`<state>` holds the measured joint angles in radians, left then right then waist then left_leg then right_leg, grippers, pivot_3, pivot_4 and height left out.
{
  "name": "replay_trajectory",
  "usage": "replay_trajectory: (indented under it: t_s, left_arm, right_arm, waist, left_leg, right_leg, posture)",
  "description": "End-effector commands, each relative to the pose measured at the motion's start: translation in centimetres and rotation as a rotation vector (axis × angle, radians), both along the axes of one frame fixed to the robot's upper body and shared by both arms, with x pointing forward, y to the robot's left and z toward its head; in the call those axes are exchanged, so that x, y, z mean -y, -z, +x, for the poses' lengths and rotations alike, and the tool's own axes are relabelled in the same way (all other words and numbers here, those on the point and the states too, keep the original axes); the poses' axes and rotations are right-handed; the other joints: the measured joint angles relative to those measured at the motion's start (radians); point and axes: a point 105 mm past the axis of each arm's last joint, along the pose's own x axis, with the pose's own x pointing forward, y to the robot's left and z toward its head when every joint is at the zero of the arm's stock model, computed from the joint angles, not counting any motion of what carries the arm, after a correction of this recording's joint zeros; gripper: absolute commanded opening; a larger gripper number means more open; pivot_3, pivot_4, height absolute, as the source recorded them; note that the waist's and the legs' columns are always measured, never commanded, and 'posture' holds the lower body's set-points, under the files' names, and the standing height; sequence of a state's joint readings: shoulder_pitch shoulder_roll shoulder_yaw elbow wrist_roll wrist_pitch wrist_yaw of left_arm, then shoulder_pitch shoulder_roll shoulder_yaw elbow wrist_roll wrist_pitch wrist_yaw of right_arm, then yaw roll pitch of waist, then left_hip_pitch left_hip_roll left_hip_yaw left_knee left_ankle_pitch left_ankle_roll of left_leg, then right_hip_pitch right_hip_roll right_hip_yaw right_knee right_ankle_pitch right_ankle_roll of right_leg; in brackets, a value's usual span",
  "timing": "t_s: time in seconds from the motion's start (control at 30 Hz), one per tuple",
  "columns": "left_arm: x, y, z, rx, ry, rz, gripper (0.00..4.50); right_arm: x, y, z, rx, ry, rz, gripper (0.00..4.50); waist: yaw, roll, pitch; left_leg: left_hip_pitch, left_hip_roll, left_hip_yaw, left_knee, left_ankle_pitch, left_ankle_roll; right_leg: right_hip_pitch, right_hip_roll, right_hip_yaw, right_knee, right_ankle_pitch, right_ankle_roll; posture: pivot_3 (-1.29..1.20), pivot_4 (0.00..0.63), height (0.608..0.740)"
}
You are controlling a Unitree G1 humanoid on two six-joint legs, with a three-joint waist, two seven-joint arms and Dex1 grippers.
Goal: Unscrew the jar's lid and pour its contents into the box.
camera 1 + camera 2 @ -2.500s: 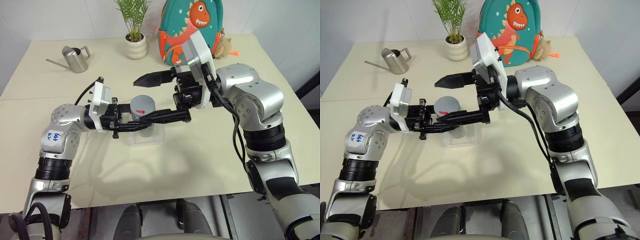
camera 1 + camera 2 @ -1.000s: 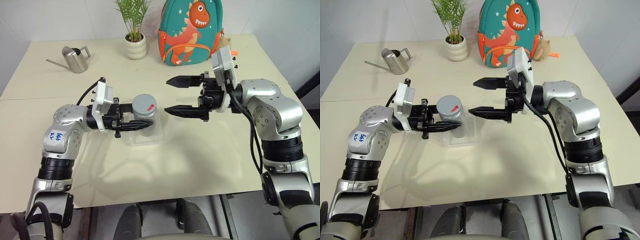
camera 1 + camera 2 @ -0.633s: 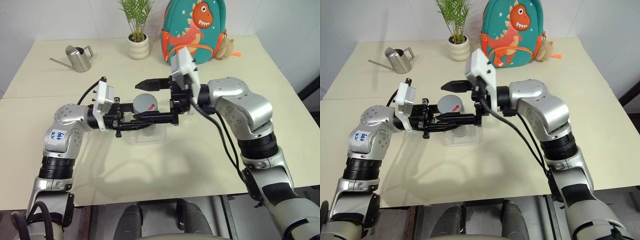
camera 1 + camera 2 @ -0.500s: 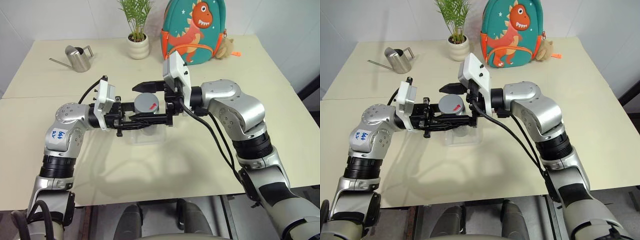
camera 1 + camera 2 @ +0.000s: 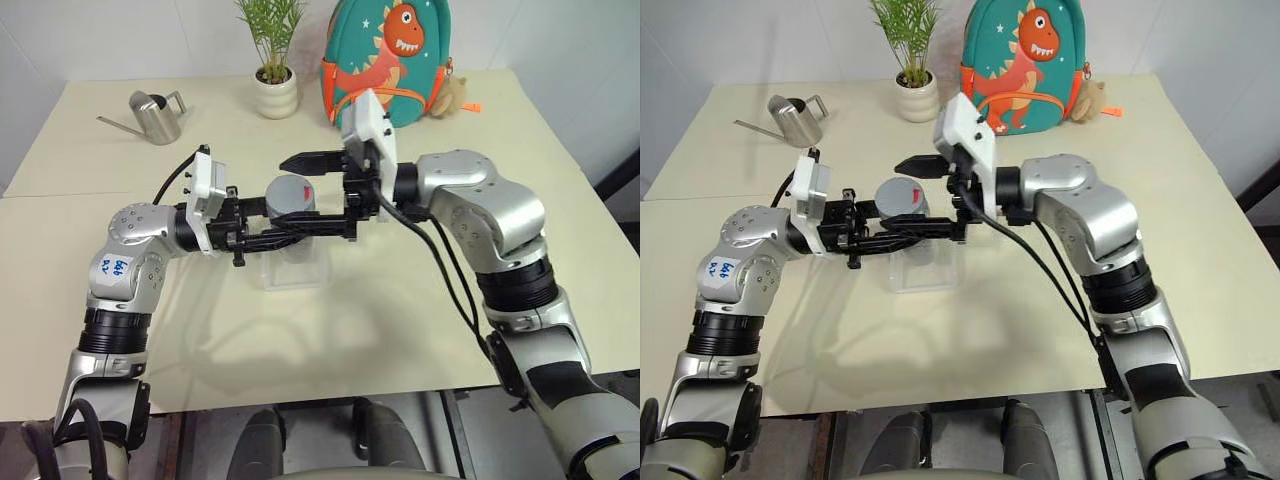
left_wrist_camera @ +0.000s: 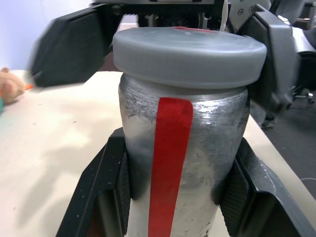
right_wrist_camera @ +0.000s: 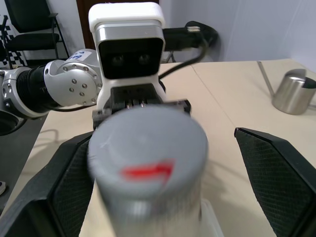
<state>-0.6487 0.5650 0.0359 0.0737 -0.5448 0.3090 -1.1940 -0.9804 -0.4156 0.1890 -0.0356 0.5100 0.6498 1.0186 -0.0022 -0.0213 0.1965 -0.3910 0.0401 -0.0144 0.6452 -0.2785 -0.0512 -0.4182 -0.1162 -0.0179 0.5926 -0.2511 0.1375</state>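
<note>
Left hand clamps the jar upright above the box on the surface. Lid on. Right hand spread wide, fingers flanking the lid, apart from it.

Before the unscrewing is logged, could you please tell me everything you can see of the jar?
The jar is a small silvery cylinder with a crinkled, foil-like skin and a red band down its side. It stands upright, held above the clear box, its grey lid on. The left gripper is shut on its body; the right gripper stands open around the lid.
</note>
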Motion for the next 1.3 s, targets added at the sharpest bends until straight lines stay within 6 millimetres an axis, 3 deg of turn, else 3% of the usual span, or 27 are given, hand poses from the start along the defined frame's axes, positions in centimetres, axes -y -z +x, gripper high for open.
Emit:
replay_trajectory:
  t_s: [0.03, 0.17, 0.3, 0.57, 0.83, 1.07, 1.3]
  left_arm:
    - [0.1, -0.2, -0.9, 0.03, 0.037, 0.014, 1.88]
    - [-0.2, -0.1, -1.0, 0.028, 0.027, 0.015, 1.88]
    - [-0.5, 0.0, -1.0, 0.027, 0.023, 0.018, 1.88]
    - [-0.1, -0.1, -0.9, 0.023, 0.028, 0.017, 1.88]
    - [0.3, 0.1, -0.8, 0.017, 0.039, 0.015, 1.88]
    - [0.5, 0.2, -0.7, 0.013, 0.044, 0.009, 1.88]
    - [0.5, 0.2, -0.7, 0.014, 0.04, 0.004, 1.88]
  right_arm:
    - [4.2, -2.5, 1.1, 0.049, 0.131, 0.097, 4.47]
    - [6.6, -2.3, 1.1, 0.042, 0.179, 0.099, 4.47]
    - [6.7, -2.0, 0.5, 0.033, 0.159, 0.091, 4.47]
    - [2.5, -2.2, -2.0, 0.032, -0.018, 0.101, 4.47]
    - [-1.3, -1.7, -2.1, 0.036, -0.034, 0.058, 4.47]
    - [-2.6, -1.0, -1.3, 0.026, -0.011, 0.013, 4.47]
    - [-1.8, -1.6, -0.5, 0.031, 0.021, 0.032, 4.47]
  waist:
    - [0.0, 0.0, 0.0]
    - [0.001, 0.0, 0.0]
    - [-0.009, 0.0, 0.0]
    - [-0.021, 0.0, 0.0]
    - [-0.022, 0.0, 0.0]
    - [-0.022, 0.0, 0.0]
    - [-0.022, 0.0, 0.0]
  left_leg:
    - [0.0, 0.0, 0.0, 0.0, 0.0, 0.0]
    - [0.0, 0.0, 0.0, 0.0, 0.0, 0.0]
    - [0.001, 0.001, 0.001, 0.0, -0.001, 0.0]
    - [0.001, 0.001, 0.001, 0.0, -0.001, 0.001]
    - [0.001, 0.001, 0.001, 0.0, -0.001, 0.001]
    - [0.001, 0.001, 0.001, 0.0, -0.001, 0.001]
    - [0.001, 0.001, 0.001, 0.0, -0.001, 0.001]
  right_leg:
    - [0.0, 0.0, 0.0, 0.0, 0.0, 0.0]
    - [0.0, 0.0, 0.0, -0.001, 0.0, 0.0]
    - [0.0, 0.001, 0.001, -0.001, 0.0, 0.0]
    - [0.0, 0.001, 0.001, 0.0, 0.0, 0.0]
    - [0.0, 0.001, 0.001, 0.0, 0.0, 0.0]
    - [0.0, 0.001, 0.001, 0.0, 0.0, 0.0]
    - [0.0, 0.001, 0.001, 0.0, 0.0, 0.0]
  posture:
    - [0.0, 0.15, 0.74]
    - [0.0, 0.15, 0.74]
    - [0.0, 0.15, 0.74]
    - [0.0, 0.15, 0.74]
    - [0.0, 0.15, 0.74]
    - [0.0, 0.15, 0.74]
    - [0.0, 0.15, 0.74]
